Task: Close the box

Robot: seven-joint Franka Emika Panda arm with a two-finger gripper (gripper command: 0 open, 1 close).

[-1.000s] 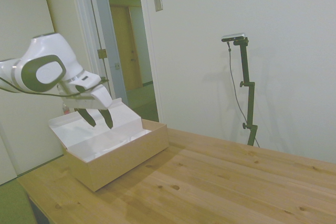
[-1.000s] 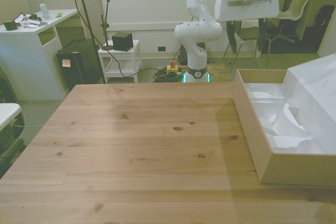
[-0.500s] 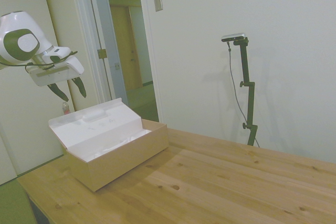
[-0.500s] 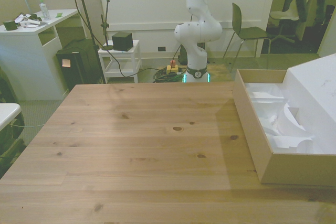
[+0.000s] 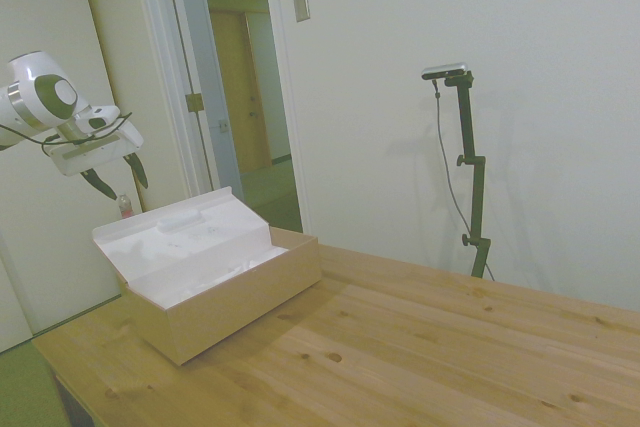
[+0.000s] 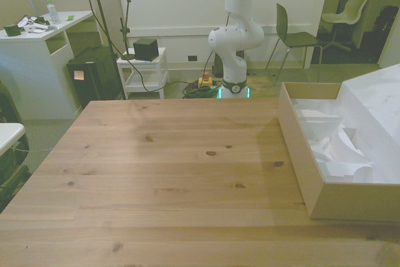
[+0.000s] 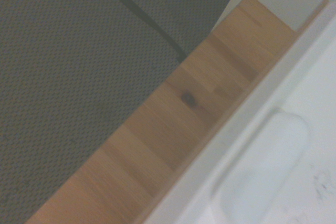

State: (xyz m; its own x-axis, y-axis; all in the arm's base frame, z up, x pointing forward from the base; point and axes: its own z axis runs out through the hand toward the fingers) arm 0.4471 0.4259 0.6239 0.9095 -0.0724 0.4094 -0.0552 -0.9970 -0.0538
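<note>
The fingers (image 5: 116, 177) hang spread and hold nothing — a second ago they were in the air above the open box, and now the gripper (image 5: 115, 179) has pulled up and back beyond the lid's (image 5: 180, 235) top edge, outside the box. The box (image 5: 222, 292) itself looks unmoved: lid propped open, leaning away from the tray. That likely sets up a push from behind to tip the lid over. The box sits at one end of the bench (image 5: 420, 347), at the front view's right, where its tray wall (image 6: 299, 154) and crumpled white paper (image 6: 340, 154) show. The wrist view shows only a narrow strip of bench (image 7: 173, 124) behind the lid (image 7: 273, 150) before the floor, so little room there; the rest of the bench lies open.
</note>
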